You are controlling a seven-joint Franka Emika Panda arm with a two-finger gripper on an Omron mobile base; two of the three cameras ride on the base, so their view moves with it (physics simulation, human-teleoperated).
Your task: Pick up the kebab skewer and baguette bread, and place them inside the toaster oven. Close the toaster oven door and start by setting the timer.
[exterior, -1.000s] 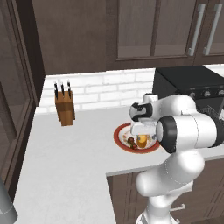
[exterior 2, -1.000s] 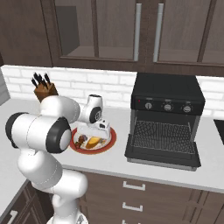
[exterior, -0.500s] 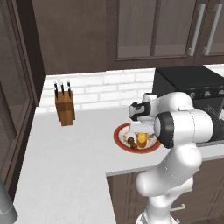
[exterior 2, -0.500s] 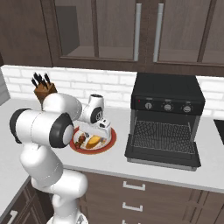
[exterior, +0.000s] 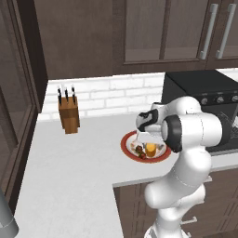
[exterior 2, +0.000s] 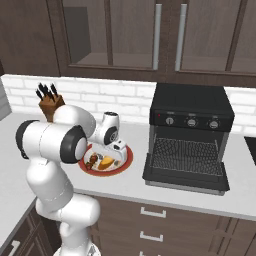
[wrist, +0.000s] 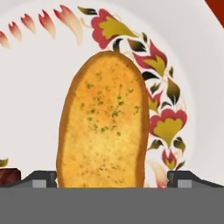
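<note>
The open gripper (wrist: 112,177) straddles the bread (wrist: 103,120) at frame centre, ready to close and lift it toward the toaster oven (exterior 2: 190,137).

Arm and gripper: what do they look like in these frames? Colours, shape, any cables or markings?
The arm is glossy white with rounded, bulbous links and dark grey to black bands at the joints. The gripper has a white hand body and two small dark grey finger tips with flat, blocky ends. No cables, logos or other markings can be made out.
</note>
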